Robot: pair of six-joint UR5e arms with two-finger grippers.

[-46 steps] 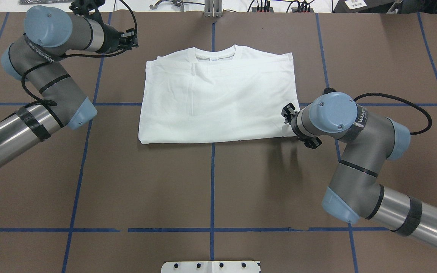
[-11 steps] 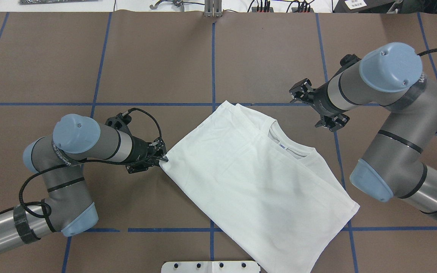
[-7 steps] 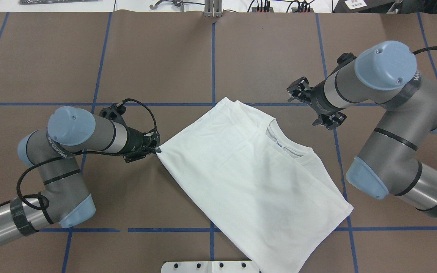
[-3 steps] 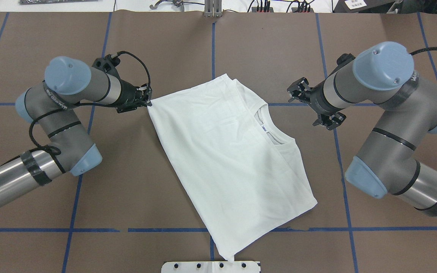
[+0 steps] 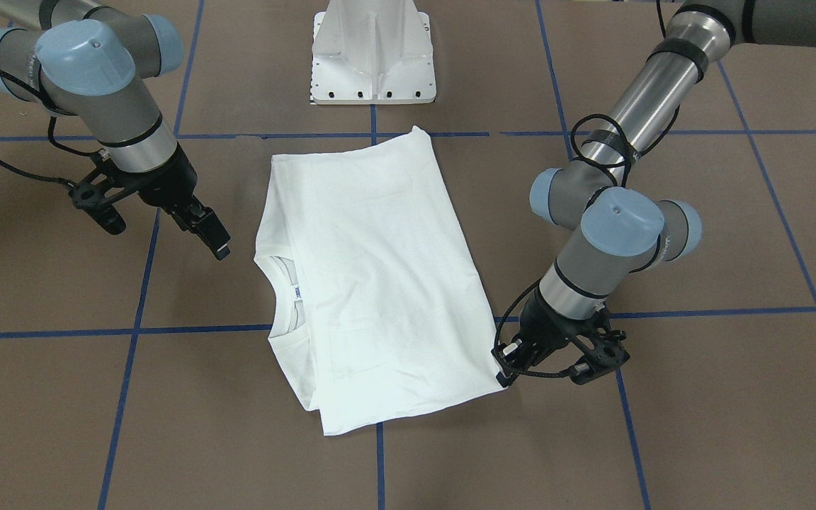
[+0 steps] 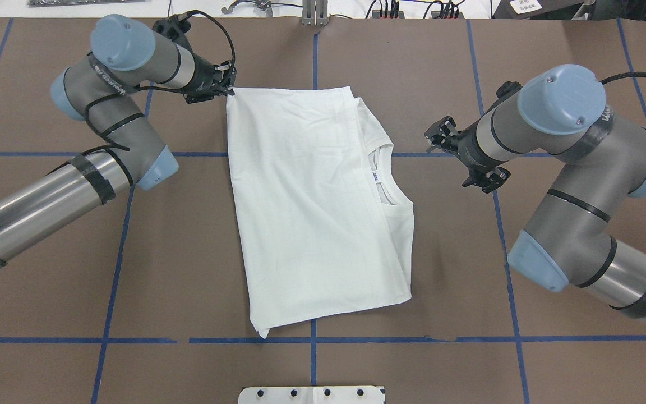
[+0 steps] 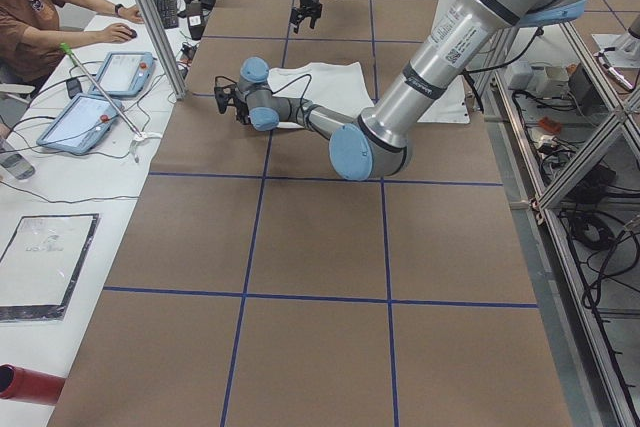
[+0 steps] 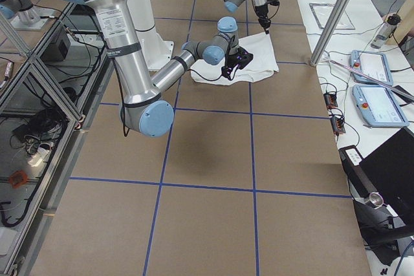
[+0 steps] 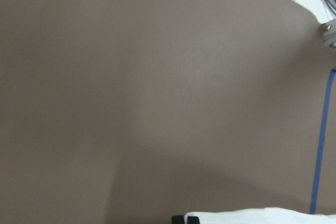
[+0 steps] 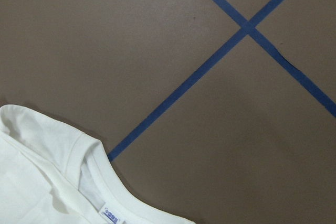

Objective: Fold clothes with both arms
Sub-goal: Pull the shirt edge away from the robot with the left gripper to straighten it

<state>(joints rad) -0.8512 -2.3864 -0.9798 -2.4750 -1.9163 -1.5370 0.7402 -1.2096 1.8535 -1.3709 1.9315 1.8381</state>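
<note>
The white T-shirt (image 6: 312, 213) lies folded on the brown table, plain side up, no text showing. Its ribbed collar (image 6: 382, 179) and neck label (image 6: 375, 175) face right. My left gripper (image 6: 227, 91) is shut on the shirt's far left corner; the front view shows it pinching that corner (image 5: 503, 370) low at the table. The left wrist view shows only the shirt's edge (image 9: 247, 216). My right gripper (image 6: 451, 161) is open and empty, to the right of the collar and apart from it. It also shows in the front view (image 5: 167, 237). The right wrist view shows collar (image 10: 89, 156) and label (image 10: 112, 214).
The white pedestal base (image 6: 312, 394) stands at the near table edge, also in the front view (image 5: 374, 49). Blue tape lines (image 6: 314, 56) grid the brown table. An operator (image 7: 40, 17) and tablets (image 7: 100, 97) are at a side desk beyond the far edge.
My left gripper has dragged the shirt's corner away from me to the far left. The shirt has swung round, collar now facing right. My right gripper opened wider and rose.
</note>
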